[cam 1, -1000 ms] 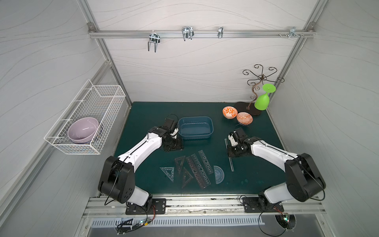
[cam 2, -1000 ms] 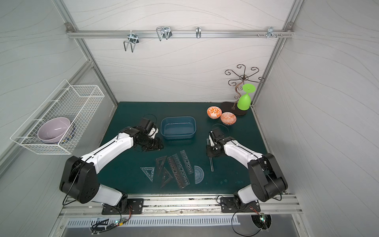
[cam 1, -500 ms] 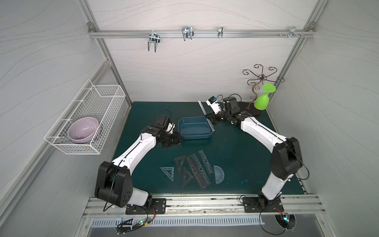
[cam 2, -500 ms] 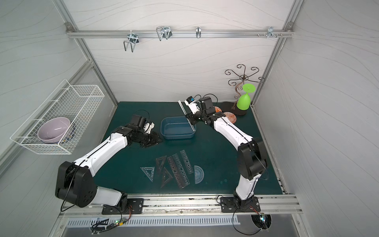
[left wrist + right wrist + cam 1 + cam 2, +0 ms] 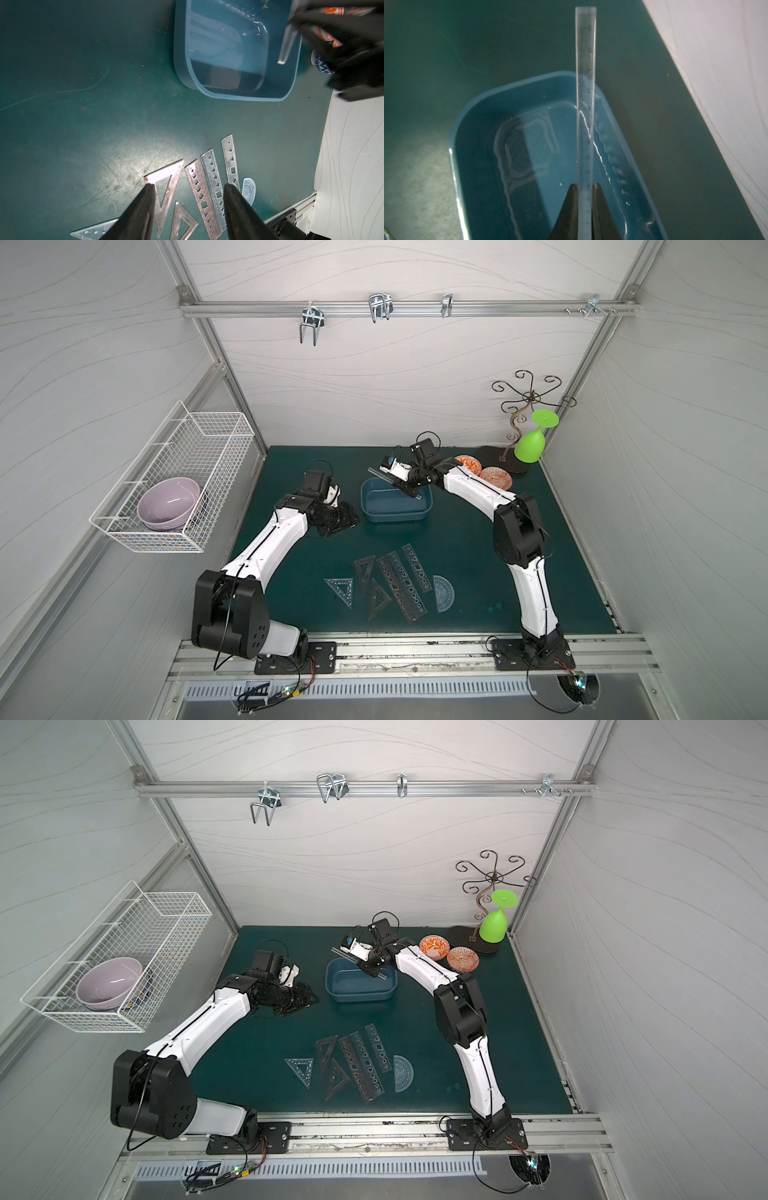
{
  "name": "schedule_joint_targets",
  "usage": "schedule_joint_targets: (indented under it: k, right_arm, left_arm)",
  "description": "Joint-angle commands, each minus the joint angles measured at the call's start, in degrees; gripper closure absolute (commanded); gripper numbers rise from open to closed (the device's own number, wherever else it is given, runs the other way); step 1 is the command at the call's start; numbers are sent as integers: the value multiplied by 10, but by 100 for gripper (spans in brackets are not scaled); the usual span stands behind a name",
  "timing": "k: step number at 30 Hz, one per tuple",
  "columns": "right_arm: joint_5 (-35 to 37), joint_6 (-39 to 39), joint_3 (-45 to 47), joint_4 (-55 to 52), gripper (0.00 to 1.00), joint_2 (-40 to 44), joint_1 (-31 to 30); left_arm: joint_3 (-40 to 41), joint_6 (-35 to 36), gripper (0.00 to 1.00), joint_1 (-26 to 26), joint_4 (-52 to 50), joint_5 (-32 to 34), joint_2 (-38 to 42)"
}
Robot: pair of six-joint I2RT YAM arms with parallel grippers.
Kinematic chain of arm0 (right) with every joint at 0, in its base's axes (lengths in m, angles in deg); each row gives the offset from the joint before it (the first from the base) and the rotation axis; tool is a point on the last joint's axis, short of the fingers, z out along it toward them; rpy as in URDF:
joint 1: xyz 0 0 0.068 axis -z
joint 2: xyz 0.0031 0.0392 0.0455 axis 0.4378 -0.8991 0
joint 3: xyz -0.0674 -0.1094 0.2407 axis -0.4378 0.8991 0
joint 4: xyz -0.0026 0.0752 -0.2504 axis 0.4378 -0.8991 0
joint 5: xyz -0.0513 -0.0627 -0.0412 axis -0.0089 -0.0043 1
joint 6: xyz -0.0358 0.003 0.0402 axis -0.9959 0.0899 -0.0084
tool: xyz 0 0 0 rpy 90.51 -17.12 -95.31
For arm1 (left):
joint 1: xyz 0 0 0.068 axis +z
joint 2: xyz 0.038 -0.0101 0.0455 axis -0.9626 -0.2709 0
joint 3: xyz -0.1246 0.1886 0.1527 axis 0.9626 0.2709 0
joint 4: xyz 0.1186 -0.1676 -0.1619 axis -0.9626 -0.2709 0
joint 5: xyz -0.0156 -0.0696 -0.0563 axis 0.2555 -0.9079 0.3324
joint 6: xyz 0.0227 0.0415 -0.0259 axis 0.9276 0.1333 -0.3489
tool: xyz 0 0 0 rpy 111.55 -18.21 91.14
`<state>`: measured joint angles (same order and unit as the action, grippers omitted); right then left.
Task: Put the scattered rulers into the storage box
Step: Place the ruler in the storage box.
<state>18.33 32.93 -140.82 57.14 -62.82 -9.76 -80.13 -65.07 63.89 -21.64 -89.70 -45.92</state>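
Just lifted the clear ruler (image 5: pixel 586 62) off the bench's (image 5: pixel 478 539) right side and brought it over the storage box (image 5: pixel 395 516). Clamped on it with the right hand (image 5: pixel 585 185). Left hand (image 5: pixel 189 186) kept apart, empty, beside the box. Other rulers (image 5: pixel 399 589) still to fetch near the front edge.
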Motion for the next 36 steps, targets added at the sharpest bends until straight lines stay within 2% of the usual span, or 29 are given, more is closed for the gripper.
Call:
schedule_joint_targets:
  k: [1, 16, 21, 23, 27, 36]
  right_arm:
    - [44, -51, -5, -29, 100, -19, -9]
    - [155, -121, -13, -1, 100, -88, -42]
    - [167, -127, -19, 7, 100, -98, -44]
    - [171, -129, -20, 15, 94, -100, -44]
    - [182, -135, -21, 30, 68, -105, -45]
    - [217, -164, -24, 111, 65, -122, -45]
  left_arm:
    - [-18, 9, 43, 5, 8, 4, -8]
    - [-8, 11, 43, 7, 6, 17, -3]
    - [-8, 11, 43, 7, 4, 18, 0]
    - [-6, 11, 43, 7, 3, 19, 1]
    - [-4, 11, 43, 7, 3, 21, 5]
    - [-6, 13, 43, 7, 0, 25, 7]
